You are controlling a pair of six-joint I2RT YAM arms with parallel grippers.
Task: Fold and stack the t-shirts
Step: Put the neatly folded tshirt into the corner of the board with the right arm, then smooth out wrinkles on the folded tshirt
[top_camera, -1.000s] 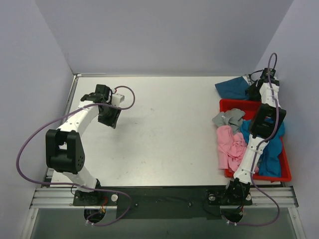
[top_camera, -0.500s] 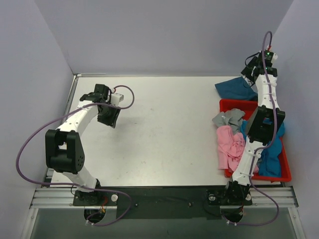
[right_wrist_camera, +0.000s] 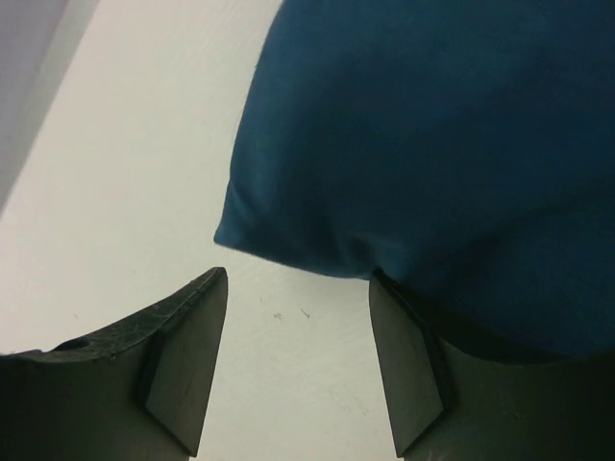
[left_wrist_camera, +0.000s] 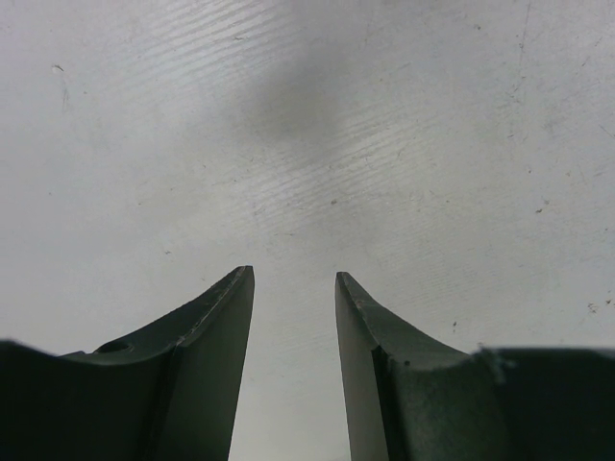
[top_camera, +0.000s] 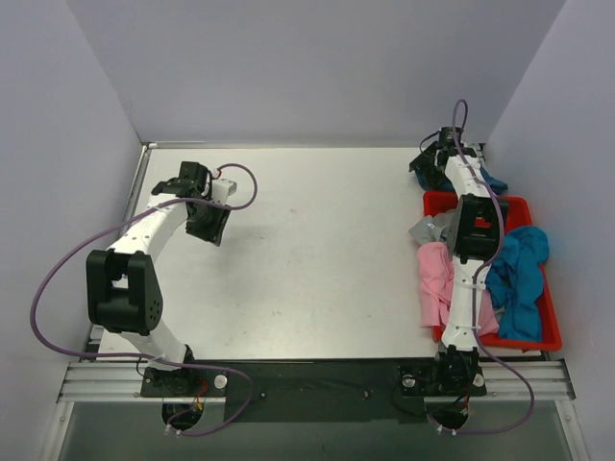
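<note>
Swinging leftward along the far edge, the right gripper (right_wrist_camera: pixel 298 279) has spread its jaws. Nearer, by the surface's right edge, the red tray (top_camera: pixel 519 204) carries the pink t-shirt (top_camera: pixel 434 279), turquoise t-shirt (top_camera: pixel 519 269) and grey t-shirt (top_camera: pixel 428 229). At the far right corner the dark teal-blue t-shirt (right_wrist_camera: pixel 432 144) lies just ahead of those jaws, spreading rightward, its hem seemingly touching the right-hand finger. The left gripper (left_wrist_camera: pixel 293 277), jaws half apart on nothing, hangs well apart near the left edge, so the right arm is nearer.

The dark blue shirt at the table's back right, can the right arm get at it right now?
Probably yes: the right arm reaches over the dark blue shirt, jaws open at its edge, only bare table between them.
</note>
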